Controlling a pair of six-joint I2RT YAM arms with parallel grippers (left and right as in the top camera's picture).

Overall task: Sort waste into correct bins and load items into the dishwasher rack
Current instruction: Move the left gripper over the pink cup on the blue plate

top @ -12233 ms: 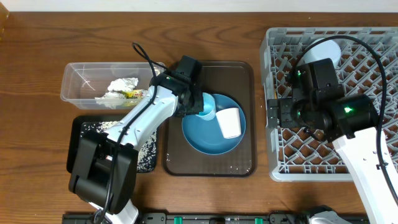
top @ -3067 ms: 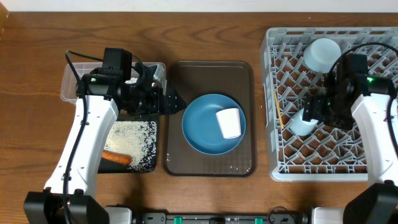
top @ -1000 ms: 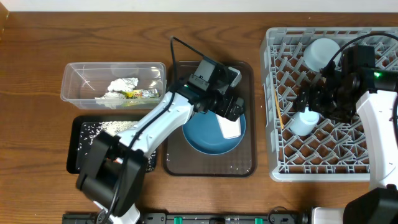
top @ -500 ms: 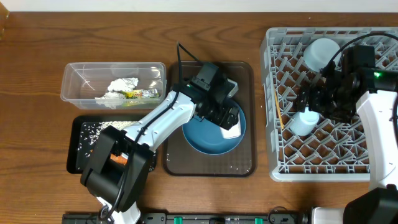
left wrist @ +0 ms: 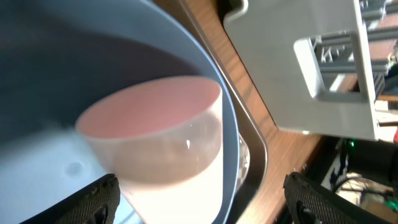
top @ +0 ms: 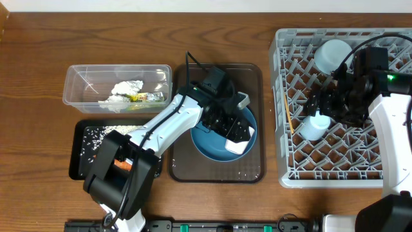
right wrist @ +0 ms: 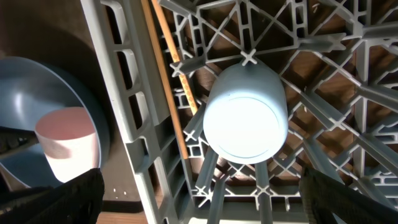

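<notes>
Environment: robotics test bench, arranged as a mock dish-clearing station.

Indicators:
- Two white-and-black robot arms, the left arm [top: 161, 125] and the right arm [top: 394, 138], work at a wooden table [top: 38, 51].
- Exposed black cable [top: 360, 40] loops over the right arm, which carries a lit green status light [top: 389, 78].
- A black equipment rail [top: 212, 227] runs along the front edge.
- Kitchen props (grey dishwasher rack [top: 335, 182], clear tub [top: 72, 90], black tray [top: 77, 164], brown serving tray [top: 212, 174]) sit directly on the tabletop.
- A plain pale wall strip [top: 129, 5] borders the far edge.

Cup [left wrist: 155, 149] lies on plate [top: 207, 147] in serving tray [top: 248, 171], left of the rack [top: 360, 169].
</notes>
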